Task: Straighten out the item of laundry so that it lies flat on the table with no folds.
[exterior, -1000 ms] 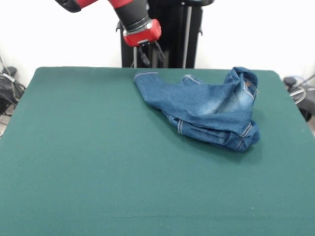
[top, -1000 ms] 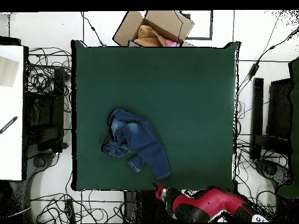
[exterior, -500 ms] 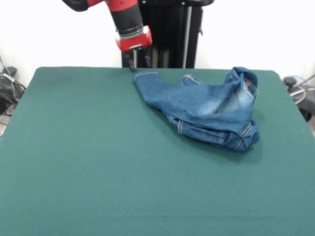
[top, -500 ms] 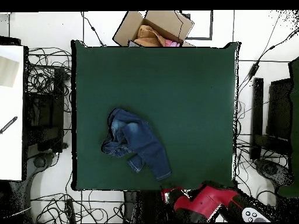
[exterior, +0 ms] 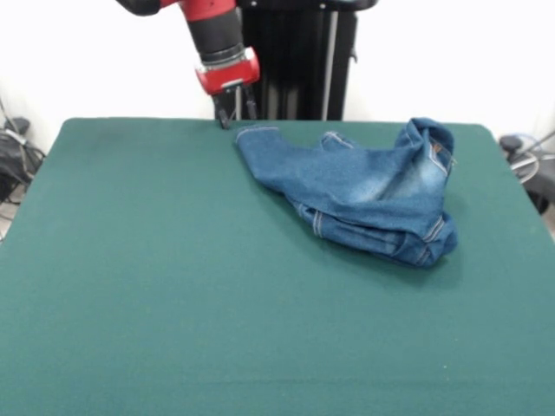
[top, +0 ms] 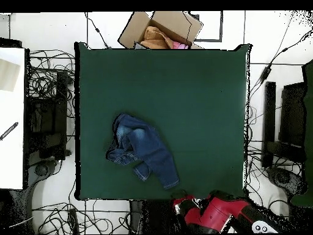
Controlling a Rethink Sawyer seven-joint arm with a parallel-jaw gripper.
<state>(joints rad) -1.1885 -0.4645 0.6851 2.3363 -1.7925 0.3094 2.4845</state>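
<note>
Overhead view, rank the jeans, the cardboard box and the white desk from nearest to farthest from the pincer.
1. Jeans: on the table just above the pincer.
2. White desk: off the table's left side.
3. Cardboard box: beyond the table's top edge, farthest.

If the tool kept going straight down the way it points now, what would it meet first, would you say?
Probably the table at its edge, just beside the hem of the jeans. The tool points down there, though depth is unclear and it might clip the hem.

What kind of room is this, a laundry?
More likely a robotics lab: a red robot arm stands over a green-clothed table holding jeans, with cables strewn across the floor.
</note>
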